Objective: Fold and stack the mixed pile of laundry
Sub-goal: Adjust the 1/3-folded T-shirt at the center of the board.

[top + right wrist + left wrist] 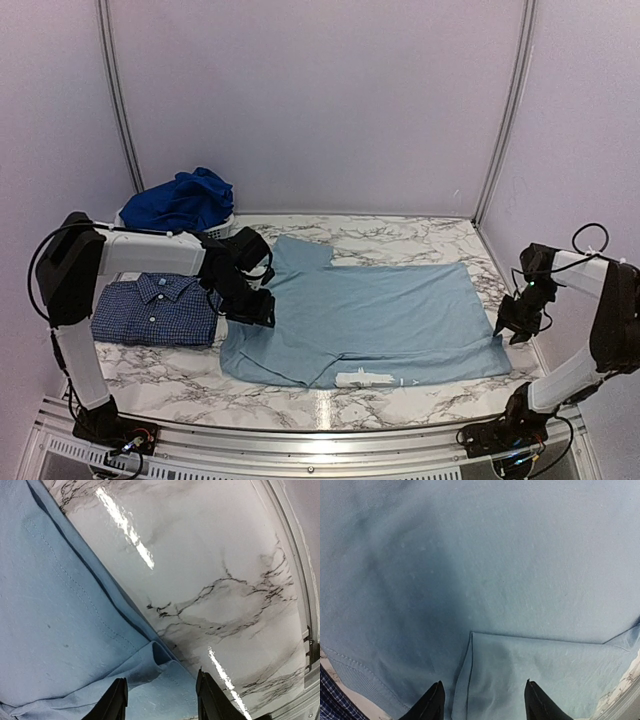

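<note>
Left claw (482, 702) open, astride T-shirt (390, 305) fold | right claw (160, 700) open at hem | I read long axis claw-to-claw

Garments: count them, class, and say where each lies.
3: pale blue T-shirt spread mid-table; checked shirt folded at left; royal blue heap in the basket behind it, possibly several pieces.

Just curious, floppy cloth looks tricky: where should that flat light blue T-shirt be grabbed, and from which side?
Probably at its side edges, from above. The pale blue T-shirt lies flat on the table, so only edges give a pinch. A raised wrinkle at the right edge sits before the right gripper; a folded flap lies under the left gripper.
</note>
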Tool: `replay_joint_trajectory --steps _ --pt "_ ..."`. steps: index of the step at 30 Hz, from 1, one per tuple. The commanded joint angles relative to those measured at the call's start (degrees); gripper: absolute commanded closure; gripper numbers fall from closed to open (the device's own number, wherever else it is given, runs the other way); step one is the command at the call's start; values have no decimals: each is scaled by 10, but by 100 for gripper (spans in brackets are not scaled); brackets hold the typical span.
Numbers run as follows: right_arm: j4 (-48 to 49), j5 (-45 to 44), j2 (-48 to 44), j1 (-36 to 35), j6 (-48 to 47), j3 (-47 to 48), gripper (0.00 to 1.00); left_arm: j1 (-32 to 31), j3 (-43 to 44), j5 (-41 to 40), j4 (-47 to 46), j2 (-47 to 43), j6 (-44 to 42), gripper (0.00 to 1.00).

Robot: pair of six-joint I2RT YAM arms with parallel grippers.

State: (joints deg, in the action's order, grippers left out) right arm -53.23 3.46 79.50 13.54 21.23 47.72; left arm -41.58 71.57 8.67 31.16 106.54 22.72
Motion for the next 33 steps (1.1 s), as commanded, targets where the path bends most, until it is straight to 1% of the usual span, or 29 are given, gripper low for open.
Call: replay_joint_trajectory --steps 1,10,14,17,19,20,24,25,28,29,33 --pt "18 -9 7 7 6 -1 57 -2 26 -8 9 28 -14 45" --pt "32 5 25 7 -2 -3 58 -1 53 -5 2 57 -23 53" --pt "35 8 30 7 -4 -4 58 -2 55 7 -5 68 -24 59" --pt "38 13 31 7 -6 -8 59 -2 51 10 -12 68 -24 67" --pt "39 16 33 7 -7 -8 66 -2 49 11 -14 66 -23 75" --pt "39 17 34 7 -7 -8 71 -2 48 14 -14 64 -25 81" --pt "36 19 31 7 -9 -6 83 -1 39 20 -14 51 -19 98" --pt "35 20 30 7 -10 -5 87 -2 36 19 -14 47 -18 100" --pt "32 25 28 7 -11 -4 98 -1 22 18 -14 33 -12 100" --pt "32 25 27 7 -11 -3 100 -2 16 17 -14 27 -10 100" --pt "27 25 22 7 -11 -1 100 -2 -1 1 -14 1 1 100"
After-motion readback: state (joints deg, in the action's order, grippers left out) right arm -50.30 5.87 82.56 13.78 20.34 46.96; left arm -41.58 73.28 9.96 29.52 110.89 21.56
